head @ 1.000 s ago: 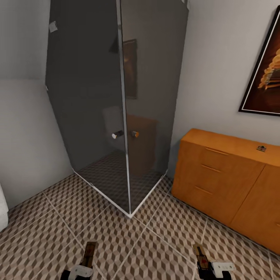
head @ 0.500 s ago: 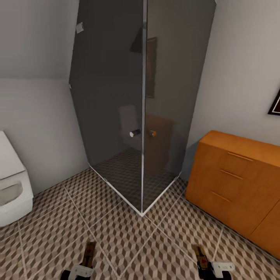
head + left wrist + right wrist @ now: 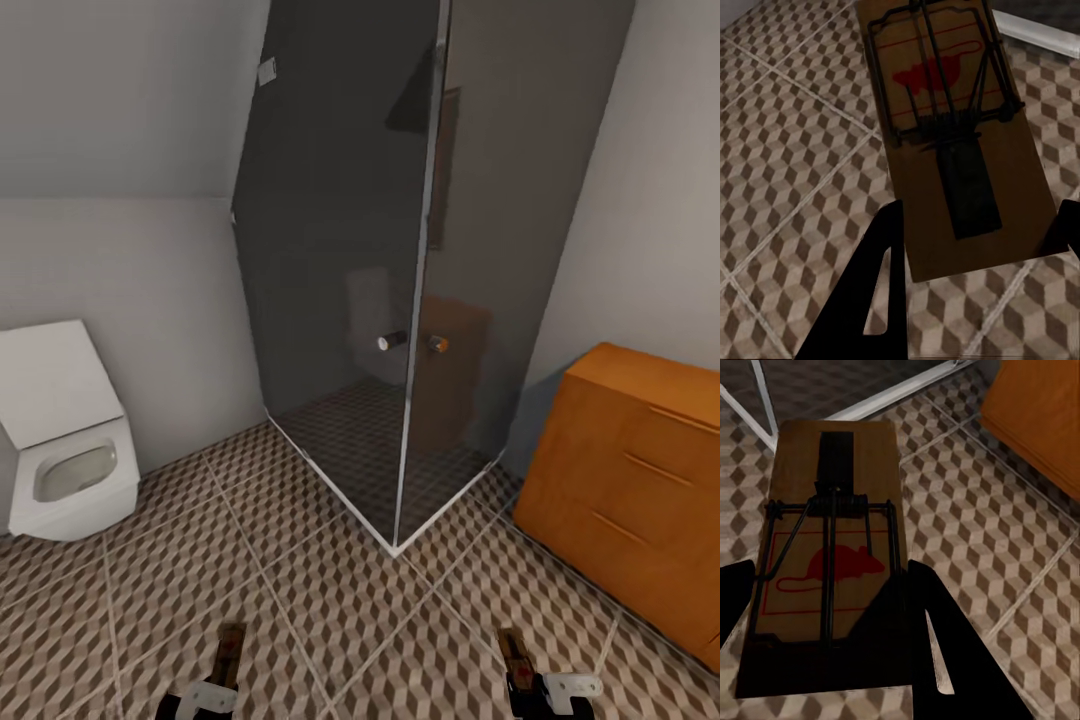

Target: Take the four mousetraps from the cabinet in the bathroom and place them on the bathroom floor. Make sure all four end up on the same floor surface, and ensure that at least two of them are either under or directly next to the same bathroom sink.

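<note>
The view has swung left: the toilet (image 3: pixel 65 440) now shows and the cabinet (image 3: pixel 640 490) slides away. Each hand, left (image 3: pixel 212 690) and right (image 3: pixel 540 688), grips a mousetrap (image 3: pixel 952 135) (image 3: pixel 832 562) above the floor (image 3: pixel 330 610), heading for the sink.

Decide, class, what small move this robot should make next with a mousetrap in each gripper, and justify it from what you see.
Probably keep turning left to look for the sink. The left gripper and right gripper each grip a mousetrap above the tiled floor, but ahead stand the toilet, shower enclosure and cabinet.
</note>
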{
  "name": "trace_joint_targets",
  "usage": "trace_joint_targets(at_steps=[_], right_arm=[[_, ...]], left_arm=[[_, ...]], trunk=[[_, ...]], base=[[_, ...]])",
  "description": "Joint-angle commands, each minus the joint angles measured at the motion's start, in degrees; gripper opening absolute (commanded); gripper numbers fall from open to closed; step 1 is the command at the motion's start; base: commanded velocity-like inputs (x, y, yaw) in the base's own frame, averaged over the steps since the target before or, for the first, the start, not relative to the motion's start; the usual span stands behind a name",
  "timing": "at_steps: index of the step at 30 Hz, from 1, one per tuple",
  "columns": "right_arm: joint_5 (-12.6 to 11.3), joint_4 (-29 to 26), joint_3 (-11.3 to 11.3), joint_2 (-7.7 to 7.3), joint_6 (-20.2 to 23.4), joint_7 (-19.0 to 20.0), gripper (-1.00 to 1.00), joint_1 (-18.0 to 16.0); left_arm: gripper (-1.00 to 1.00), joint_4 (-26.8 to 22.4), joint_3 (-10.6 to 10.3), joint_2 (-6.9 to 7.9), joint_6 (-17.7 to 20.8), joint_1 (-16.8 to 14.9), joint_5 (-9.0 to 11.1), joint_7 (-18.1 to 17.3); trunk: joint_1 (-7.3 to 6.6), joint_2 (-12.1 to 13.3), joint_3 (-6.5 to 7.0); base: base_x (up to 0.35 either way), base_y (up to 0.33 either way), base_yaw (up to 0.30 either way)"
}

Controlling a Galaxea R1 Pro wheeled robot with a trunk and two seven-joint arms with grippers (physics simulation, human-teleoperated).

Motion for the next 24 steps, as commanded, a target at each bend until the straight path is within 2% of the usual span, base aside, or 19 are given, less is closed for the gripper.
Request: trace_joint_targets(at_steps=[1,24], right_arm=[[-0.3,0.0,0.2,-0.04,-0.2,-0.2,-1.00,0.0],[-0.3,0.0,0.1,-0.04,-0.2,-0.2,-1.00,0.0]], left_arm=[[-1.00,0.2,-0.5,-0.04,-0.3,-0.1,0.0,0.5],[-1.00,0.2,-0.4,-0.05,-0.3,-0.1,0.0,0.5]], trunk=[[0.00,0.0,-0.09],[0.00,0.0,-0.75]], base=[[0.000,0.000,0.261],[0.000,0.000,0.261]])
